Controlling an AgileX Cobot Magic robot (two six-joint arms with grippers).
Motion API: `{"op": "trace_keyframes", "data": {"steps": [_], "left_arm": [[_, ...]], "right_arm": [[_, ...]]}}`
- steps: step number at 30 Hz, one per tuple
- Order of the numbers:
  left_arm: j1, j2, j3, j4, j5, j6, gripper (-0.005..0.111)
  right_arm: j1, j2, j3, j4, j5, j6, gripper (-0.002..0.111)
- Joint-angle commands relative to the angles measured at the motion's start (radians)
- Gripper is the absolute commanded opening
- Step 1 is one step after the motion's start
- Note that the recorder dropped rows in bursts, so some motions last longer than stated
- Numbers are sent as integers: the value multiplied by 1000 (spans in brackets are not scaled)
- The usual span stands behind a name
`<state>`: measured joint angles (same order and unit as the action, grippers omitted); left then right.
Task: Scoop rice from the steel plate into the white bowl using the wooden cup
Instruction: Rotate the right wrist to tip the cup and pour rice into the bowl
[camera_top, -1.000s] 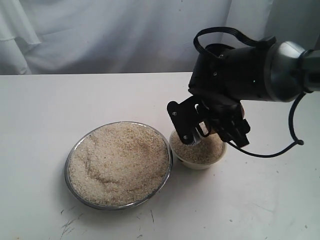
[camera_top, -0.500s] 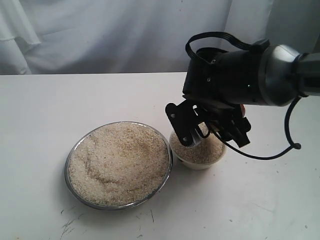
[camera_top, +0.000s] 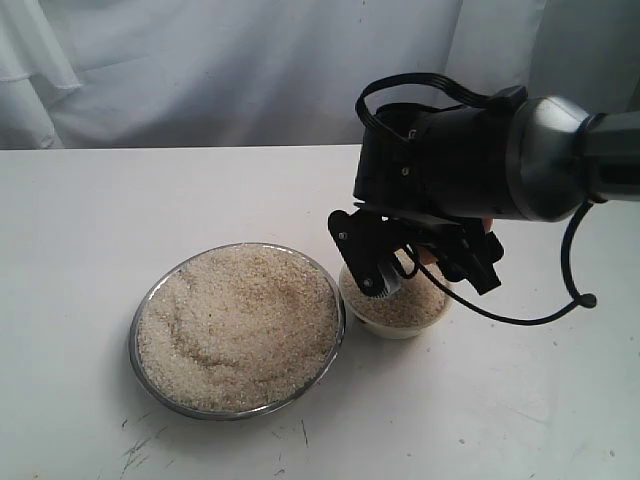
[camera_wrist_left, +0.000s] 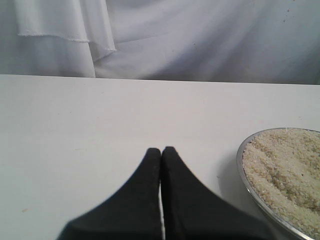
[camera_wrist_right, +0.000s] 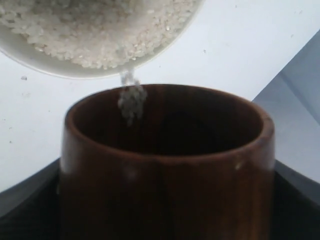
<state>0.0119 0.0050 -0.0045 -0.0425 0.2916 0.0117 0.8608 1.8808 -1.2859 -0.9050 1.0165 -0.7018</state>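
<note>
Exterior view: the right gripper (camera_top: 420, 262), clamping the wooden cup (camera_wrist_right: 167, 165), stays over the white bowl (camera_top: 400, 325).

Speckled pale-beige rice (camera_top: 240, 325) fills a shiny silver plate (camera_top: 132, 345) and a cream-white bowl (camera_top: 405, 328). The cup (camera_wrist_right: 165, 175) is glossy reddish-brown wood with a dark inside. White desk (camera_top: 90, 210), dark scuffs near its front edge; white curtain (camera_top: 200, 70); black, then silver-grey, arm (camera_top: 450, 170); black left gripper (camera_wrist_left: 161, 152).

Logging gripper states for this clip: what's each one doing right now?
Left gripper: closed, holding nothing.
Right gripper: closed on the wooden cup, tipped over the white bowl.
</note>
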Motion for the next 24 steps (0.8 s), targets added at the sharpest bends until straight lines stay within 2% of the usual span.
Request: {"op": "trace_keyframes", "data": {"steps": [1, 15, 24], "left_arm": [[-2, -5, 5, -1, -6, -3, 0], [-2, -5, 5, -1, -6, -3, 0], [-2, -5, 5, -1, -6, -1, 0]], "right_arm": [[6, -2, 3, -60, 26, 44, 0], [45, -2, 24, -114, 72, 46, 0], [52, 2, 74, -160, 65, 128, 0]]}}
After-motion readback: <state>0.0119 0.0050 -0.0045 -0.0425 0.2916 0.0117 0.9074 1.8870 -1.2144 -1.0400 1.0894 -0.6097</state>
